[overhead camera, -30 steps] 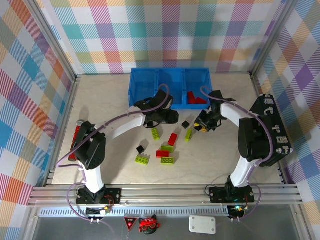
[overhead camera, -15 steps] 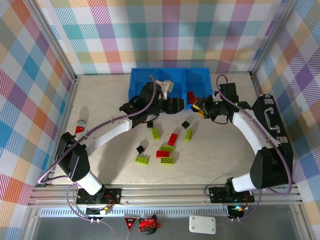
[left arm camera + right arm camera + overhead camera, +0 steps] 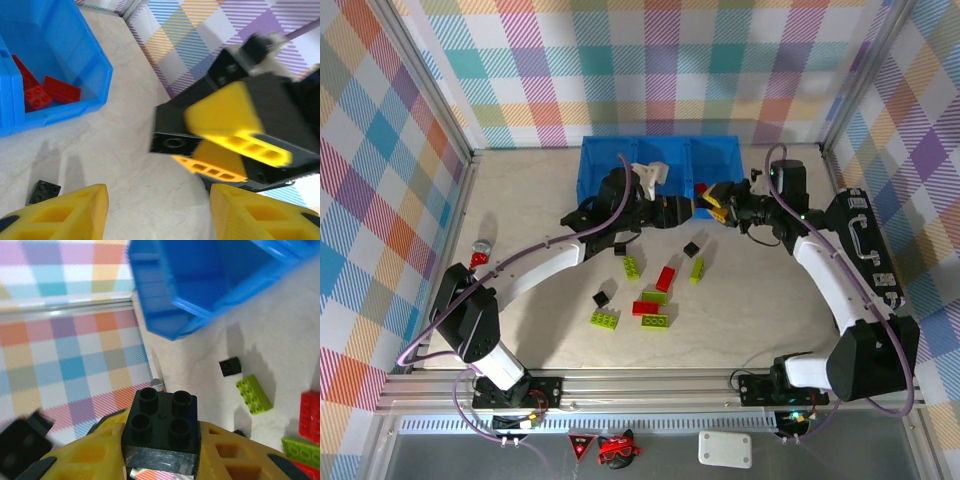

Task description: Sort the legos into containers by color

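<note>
My right gripper (image 3: 714, 199) hangs just in front of the blue bin's (image 3: 610, 165) right compartment, shut on a black lego (image 3: 162, 415) whose studs face the wrist camera. In the left wrist view that gripper (image 3: 235, 135) sits close ahead, the black lego (image 3: 172, 142) at its tip. My left gripper (image 3: 682, 210) is right beside it, open, with nothing between its yellow fingers (image 3: 65, 210). Red legos (image 3: 45, 92) lie in the right compartment. Loose on the table are black legos (image 3: 691, 249), lime green ones (image 3: 632, 267) and red ones (image 3: 666, 278).
A black case with a handle (image 3: 865, 250) lies along the right wall. A red glittery cylinder (image 3: 477, 255) rests near the left wall. The two grippers almost touch above the table in front of the bin.
My right gripper has risen from the table with the black lego and moved back-left towards the bin. My left arm has stretched out, its gripper moving right to meet it.
</note>
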